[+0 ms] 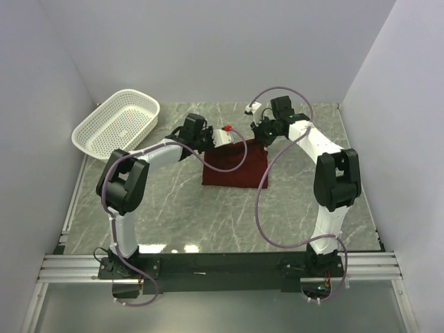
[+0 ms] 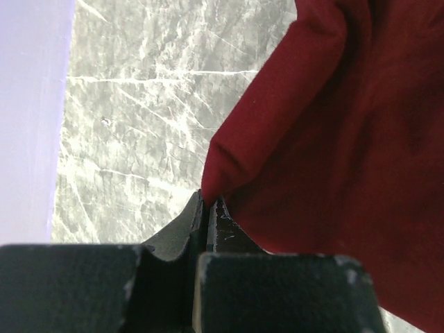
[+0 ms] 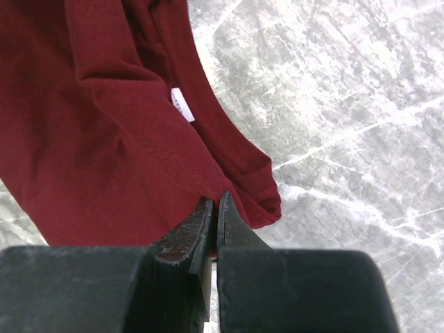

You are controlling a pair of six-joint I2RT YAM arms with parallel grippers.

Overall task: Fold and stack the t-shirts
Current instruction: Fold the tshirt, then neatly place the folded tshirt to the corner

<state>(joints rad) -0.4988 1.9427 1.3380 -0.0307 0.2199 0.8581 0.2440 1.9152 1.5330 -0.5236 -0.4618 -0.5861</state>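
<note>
One maroon t-shirt (image 1: 234,165) hangs lifted by its far edge in the middle of the table, its lower part draping onto the marble. My left gripper (image 1: 208,141) is shut on the shirt's far left corner; in the left wrist view the cloth (image 2: 347,125) bunches out from the pinched fingertips (image 2: 208,201). My right gripper (image 1: 262,134) is shut on the far right corner. The right wrist view shows the cloth (image 3: 104,139) held at the closed tips (image 3: 216,201), with a small white neck label (image 3: 182,104) showing beside the collar.
A white perforated basket (image 1: 116,123) stands at the far left of the table, against the left wall. White walls close in the left, back and right sides. Grey marble tabletop (image 1: 208,222) lies between the shirt and the arm bases.
</note>
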